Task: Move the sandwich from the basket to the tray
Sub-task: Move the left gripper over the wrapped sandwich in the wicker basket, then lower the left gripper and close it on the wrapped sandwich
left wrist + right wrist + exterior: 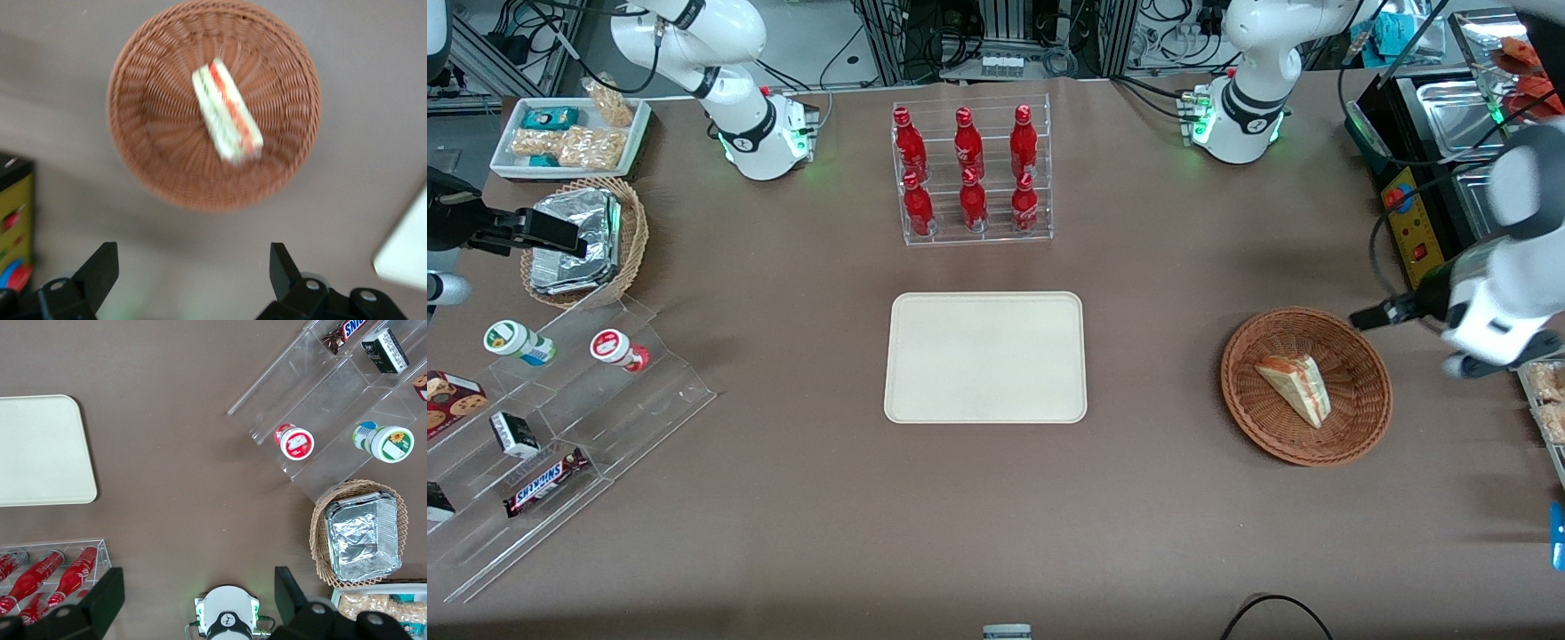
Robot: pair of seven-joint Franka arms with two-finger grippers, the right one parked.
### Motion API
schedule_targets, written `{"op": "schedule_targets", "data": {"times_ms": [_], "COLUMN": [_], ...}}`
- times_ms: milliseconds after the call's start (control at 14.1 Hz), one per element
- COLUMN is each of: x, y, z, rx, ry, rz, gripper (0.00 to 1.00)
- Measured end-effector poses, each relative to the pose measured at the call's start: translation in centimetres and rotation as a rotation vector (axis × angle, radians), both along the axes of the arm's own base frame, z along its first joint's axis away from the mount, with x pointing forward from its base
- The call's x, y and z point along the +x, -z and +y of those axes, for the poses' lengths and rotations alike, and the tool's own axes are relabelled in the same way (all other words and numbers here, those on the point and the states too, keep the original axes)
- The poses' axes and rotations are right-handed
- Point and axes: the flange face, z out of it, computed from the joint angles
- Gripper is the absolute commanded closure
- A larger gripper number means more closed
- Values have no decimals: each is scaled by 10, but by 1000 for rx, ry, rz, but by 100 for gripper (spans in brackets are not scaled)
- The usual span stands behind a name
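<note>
The sandwich (1294, 387) (227, 110), a white bread wedge with red and green layers, lies in the shallow reddish-brown wicker basket (1232, 391) (153, 133). My gripper (1362, 317) (193, 267) hangs above the table just outside the basket's rim, toward the working arm's end and a little farther from the front camera than the sandwich. Its black fingers (100, 267) stand wide open with only bare table between them. The cream tray (985, 356) (407, 253) (40, 450) lies flat mid-table with nothing on it.
A clear rack of red bottles (971, 173) stands farther back than the tray. A black appliance with a yellow panel (1405, 222) (13, 213) sits near my arm. At the parked arm's end are a tan basket of foil packets (583, 240), an acrylic stepped shelf (560, 427) and a white snack tray (569, 133).
</note>
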Motion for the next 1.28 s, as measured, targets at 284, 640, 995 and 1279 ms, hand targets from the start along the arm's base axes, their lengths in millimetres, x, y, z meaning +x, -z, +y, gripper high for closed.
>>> {"op": "schedule_targets", "data": {"times_ms": [284, 640, 995, 1279], "x": [-14, -19, -10, -1], "y": [65, 87, 98, 124], "z": [5, -3, -34, -35], "rx": [5, 9, 4, -8], "ry": [-20, -130, -172, -172], "rz": [-78, -143, -169, -138], "gripper": [0, 0, 0, 0]}}
